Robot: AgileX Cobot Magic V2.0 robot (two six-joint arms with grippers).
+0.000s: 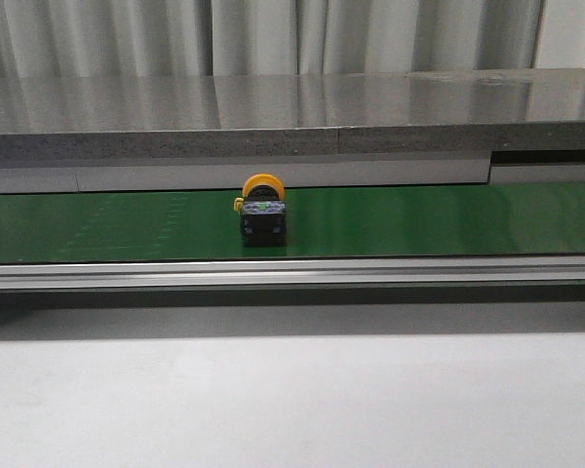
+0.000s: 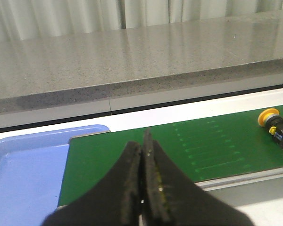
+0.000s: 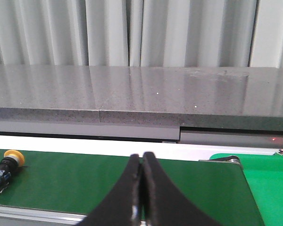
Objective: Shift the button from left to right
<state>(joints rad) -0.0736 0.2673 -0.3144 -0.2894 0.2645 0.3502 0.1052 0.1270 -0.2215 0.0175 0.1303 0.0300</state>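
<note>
Nothing grabbed yet: the button [image 1: 263, 211] sits mid green belt [image 1: 419, 219]; left gripper [image 2: 144, 186] and right gripper [image 3: 142, 190] both pinched closed, empty; next, one opens and reaches.

one button [image 1: 263, 210], one blue tray [image 2: 23, 179], two grippers [image 2: 144, 179]

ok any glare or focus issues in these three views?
Front view: button reasonably sharp, soft sheen on the grey counter. Left wrist view: left end effector blurred up close, button small at the frame edge. Right wrist view: streaky curtain reflections on the counter, button soft.
</note>
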